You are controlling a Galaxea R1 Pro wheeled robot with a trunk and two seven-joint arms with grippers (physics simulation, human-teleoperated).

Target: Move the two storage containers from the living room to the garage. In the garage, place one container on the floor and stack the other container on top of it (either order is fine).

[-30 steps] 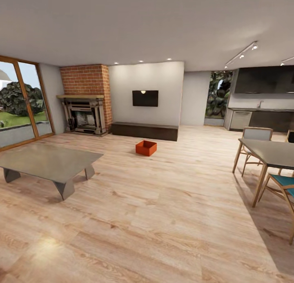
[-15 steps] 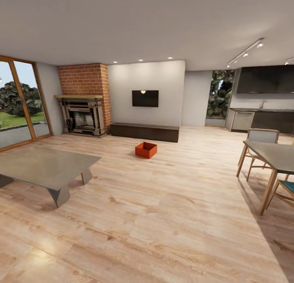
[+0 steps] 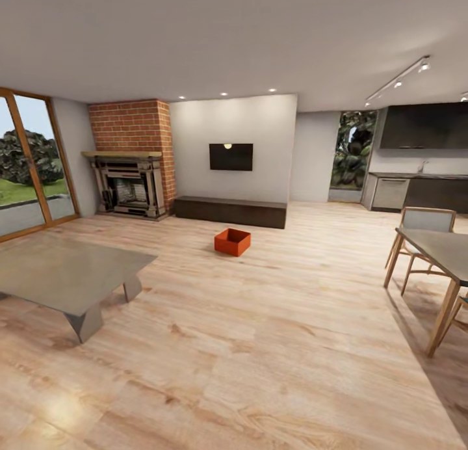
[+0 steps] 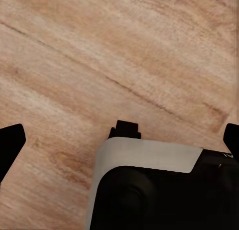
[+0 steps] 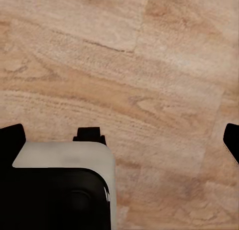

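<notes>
One orange-red storage container [image 3: 233, 241] sits on the light wood-plank floor of the living room, in front of the long low dark cabinet [image 3: 231, 211] and under the black TV [image 3: 231, 156]. It is far ahead of me, with bare planks between us. My left gripper [image 4: 121, 140] is open above the wood floor, its black fingertips [image 4: 10, 143] wide apart with nothing between them. My right gripper [image 5: 121, 139] is open the same way, its fingertips [image 5: 10, 138] empty over the planks. The garage is out of view.
A low grey coffee table [image 3: 65, 274] stands at the near left. A dining table [image 3: 442, 248] with chairs [image 3: 426, 225] is at the right. A brick fireplace [image 3: 130, 157] and glass doors [image 3: 26, 164] are at the left, and a kitchen counter [image 3: 416, 190] at the back right.
The whole head view has grown from its middle as the camera advanced straight ahead. The coffee table and dining table have slid toward the picture's edges. The container has not moved on the floor.
</notes>
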